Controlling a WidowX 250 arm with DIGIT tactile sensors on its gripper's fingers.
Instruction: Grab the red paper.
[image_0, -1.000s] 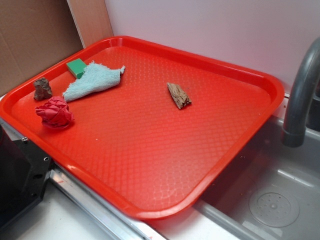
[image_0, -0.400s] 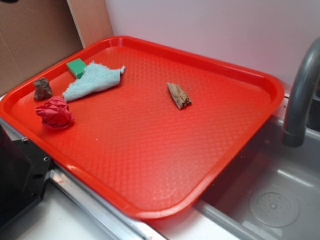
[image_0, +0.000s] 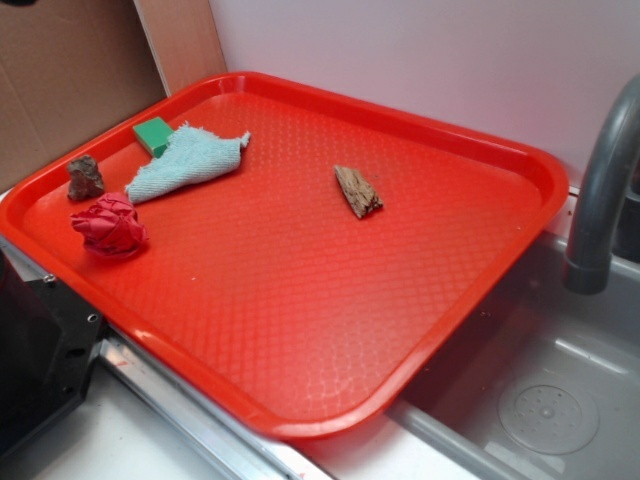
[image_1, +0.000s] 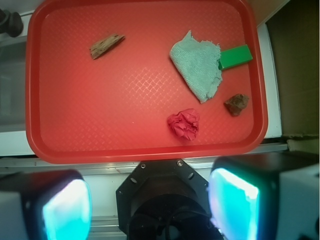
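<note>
The red paper is a small crumpled pinkish-red ball lying on the big red tray near its left front edge. It also shows in the wrist view, low on the tray. My gripper hangs high above the robot base, short of the tray's near rim. Its two glowing cyan pads stand wide apart with nothing between them. The gripper does not show in the exterior view.
A brown rock lies just behind the paper. A light blue-green cloth and a green block lie further back. A piece of wood lies mid-tray. A grey sink and faucet stand at the right. The black robot base is at the front left.
</note>
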